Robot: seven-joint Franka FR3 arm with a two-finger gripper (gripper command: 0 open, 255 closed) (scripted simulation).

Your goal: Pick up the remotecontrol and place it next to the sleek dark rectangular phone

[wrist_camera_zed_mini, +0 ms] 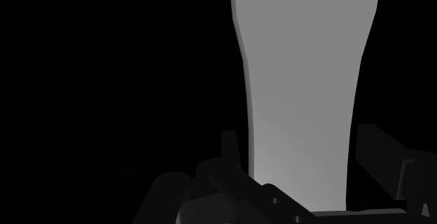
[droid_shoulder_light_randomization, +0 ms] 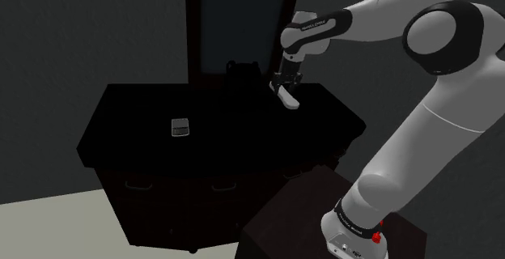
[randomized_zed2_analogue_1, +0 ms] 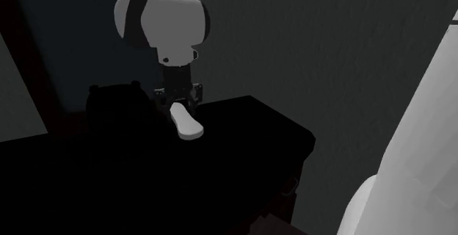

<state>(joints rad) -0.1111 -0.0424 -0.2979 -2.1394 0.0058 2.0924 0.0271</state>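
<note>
A pale grey remote control (droid_shoulder_light_randomization: 288, 98) hangs slanted from my gripper (droid_shoulder_light_randomization: 285, 86) over the back right part of the black dresser top (droid_shoulder_light_randomization: 146, 104) in the shoulder view. The fingers are shut on its upper end. In the second exterior view the remote control (randomized_zed2_analogue_1: 185, 123) slopes down from the gripper (randomized_zed2_analogue_1: 178, 103); I cannot tell whether its low end touches the top. In the wrist view the remote control (wrist_camera_zed_mini: 301, 82) runs straight out between the two fingers (wrist_camera_zed_mini: 231, 152). The phone (droid_shoulder_light_randomization: 180, 126), a small grey rectangle, lies flat on the dresser well toward the shoulder view's left.
A dark lumpy object (droid_shoulder_light_randomization: 241, 70) stands at the back of the dresser just beside the gripper, also the dark lumpy object (randomized_zed2_analogue_1: 114, 101). A tall dark panel (droid_shoulder_light_randomization: 243, 14) rises behind it. The dresser's front has drawers (droid_shoulder_light_randomization: 218, 186). My stand (droid_shoulder_light_randomization: 324, 217) sits at the lower right.
</note>
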